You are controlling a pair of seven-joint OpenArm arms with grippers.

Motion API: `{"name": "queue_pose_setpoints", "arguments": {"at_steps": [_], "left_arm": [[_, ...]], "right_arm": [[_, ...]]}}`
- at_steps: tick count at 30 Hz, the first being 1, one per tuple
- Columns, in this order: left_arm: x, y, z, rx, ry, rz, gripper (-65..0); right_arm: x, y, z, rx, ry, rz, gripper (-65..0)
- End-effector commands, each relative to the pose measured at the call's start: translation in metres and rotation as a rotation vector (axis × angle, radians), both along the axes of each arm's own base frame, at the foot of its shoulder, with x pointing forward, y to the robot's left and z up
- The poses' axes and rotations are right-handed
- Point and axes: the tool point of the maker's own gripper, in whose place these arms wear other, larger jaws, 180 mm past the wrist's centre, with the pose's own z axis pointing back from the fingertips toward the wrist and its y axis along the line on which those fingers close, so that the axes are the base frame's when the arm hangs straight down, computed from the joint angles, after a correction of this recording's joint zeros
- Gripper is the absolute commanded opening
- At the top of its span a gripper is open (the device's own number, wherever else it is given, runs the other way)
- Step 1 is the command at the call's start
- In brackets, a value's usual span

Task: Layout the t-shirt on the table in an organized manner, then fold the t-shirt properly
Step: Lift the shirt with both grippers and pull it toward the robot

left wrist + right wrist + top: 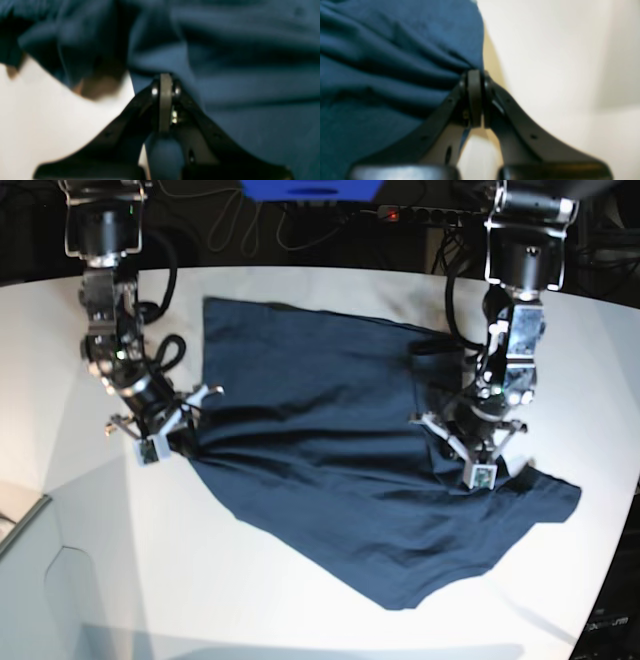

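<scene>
1. Right arm, at the base view's left: reaches down from its mount, wrist low over the table (pixel 90 530). The right gripper (pixel 475 75) sits at the cloth's edge, jaws clenched on a pinch of the t-shirt (pixel 340 470).
2. Left arm, at the base view's right: hangs near-vertical, wrist bent toward the shirt's middle. The left gripper (pixel 165 80) is shut and empty against bunched navy fabric.
3. T-shirt lies spread and wrinkled across the white table, held by the right gripper only, folds radiating from its pinch.
4. Wrist views are blurred; fabric detail cannot be read.
</scene>
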Motion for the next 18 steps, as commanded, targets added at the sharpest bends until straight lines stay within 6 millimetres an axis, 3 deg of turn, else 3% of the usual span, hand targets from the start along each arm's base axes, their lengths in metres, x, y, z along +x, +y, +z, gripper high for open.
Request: {"name": "queue_pose_setpoints", "arguments": {"at_steps": [1,5,11,14,18], "left_arm": [[0.019,0.000,0.022,0.003,-0.069,-0.006,-64.9],[0.029,0.006,0.033,0.020,-0.095,-0.010,-64.9],[0.027,0.093,0.050,0.076,-0.124,0.138,-64.9],[0.010,0.141,0.059,0.085,-0.143,0.254,-64.9],[-0.015,0.167,0.082,0.107,-0.207,0.323,-64.8]], "right_arm": [[-0.005,0.009,0.010,0.039,-0.041,0.000,-65.0],[-0.043,0.046,0.003,0.120,-0.007,-0.002,-65.0],[-0.075,0.149,0.006,0.317,0.044,0.070,-65.0],[-0.087,0.199,0.018,0.362,0.045,0.188,-65.0],[-0.090,0.254,0.044,0.388,-0.001,0.343,-65.0]]}}
